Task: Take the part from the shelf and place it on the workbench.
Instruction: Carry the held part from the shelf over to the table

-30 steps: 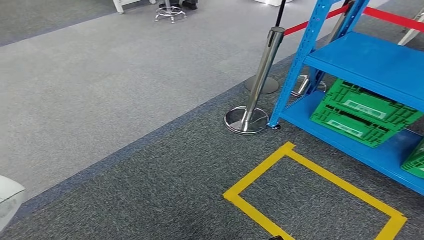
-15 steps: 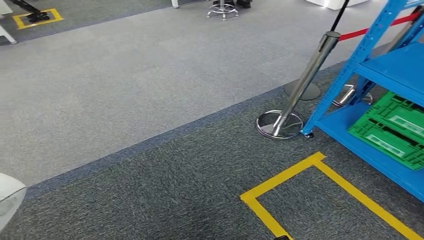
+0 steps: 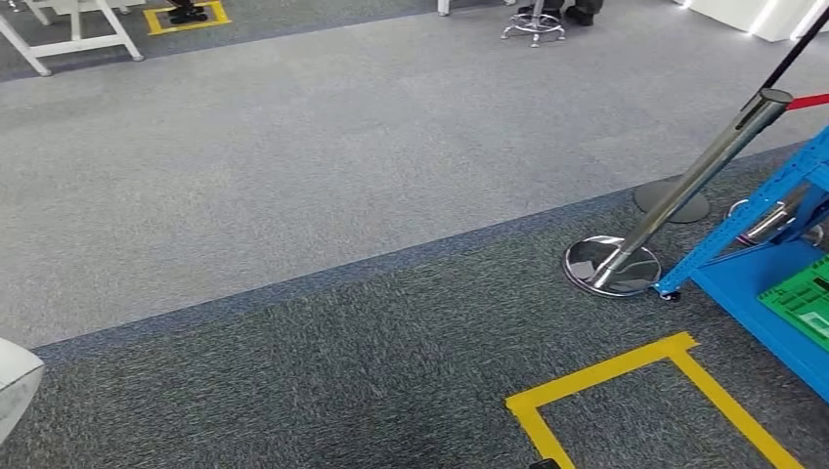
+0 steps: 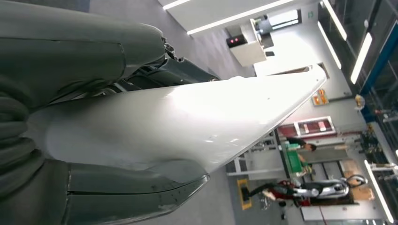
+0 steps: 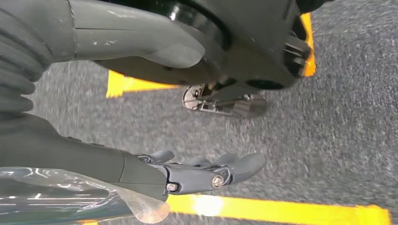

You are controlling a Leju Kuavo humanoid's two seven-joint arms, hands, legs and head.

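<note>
A large smooth white part (image 4: 187, 122) tapers to a point, and my left hand (image 4: 70, 51) grips it, thumb on one side and fingers (image 4: 122, 197) on the other. The part's white tip (image 3: 15, 386) pokes in at the lower left edge of the head view. My right hand (image 5: 197, 173) hangs over the grey carpet with its fingers stretched out and nothing in them. The blue shelf (image 3: 772, 283) stands at the right edge of the head view, with a green crate (image 3: 807, 305) on its lowest level.
A chrome stanchion (image 3: 675, 200) with a round base stands beside the shelf's corner post. A yellow tape square (image 3: 626, 376) marks the dark carpet. Far back stand a white frame (image 3: 68, 34) and a stool (image 3: 535, 21). Lighter carpet stretches across the middle.
The camera has swung to the left: shelf, stanchion and tape square slid toward the right edge, and the white frame came in at the top left. The part's tip stays at the lower left.
</note>
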